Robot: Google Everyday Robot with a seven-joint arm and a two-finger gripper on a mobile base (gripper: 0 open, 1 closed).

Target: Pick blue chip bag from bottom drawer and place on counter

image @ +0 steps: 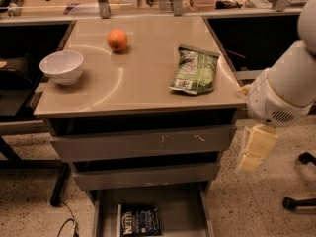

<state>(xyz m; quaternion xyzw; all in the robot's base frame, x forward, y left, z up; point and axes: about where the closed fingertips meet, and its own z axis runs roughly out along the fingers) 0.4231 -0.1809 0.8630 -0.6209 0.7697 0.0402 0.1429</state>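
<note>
The blue chip bag [140, 220] lies flat on the floor of the open bottom drawer [180, 209], at its left side, with the white lettering facing up. The counter [133, 83] tops the grey drawer unit. My gripper [254, 151] hangs from the white arm at the right of the drawer unit, level with the upper drawer fronts. It is above and to the right of the bag and well clear of it. Nothing shows in it.
On the counter are a green-and-white chip bag [195, 69] at the right, an orange [117, 39] at the back and a white bowl [61, 66] at the left. A scratched drawer front [143, 142] and a plain one [145, 175] are closed. Chair wheels [301, 181] stand at the right.
</note>
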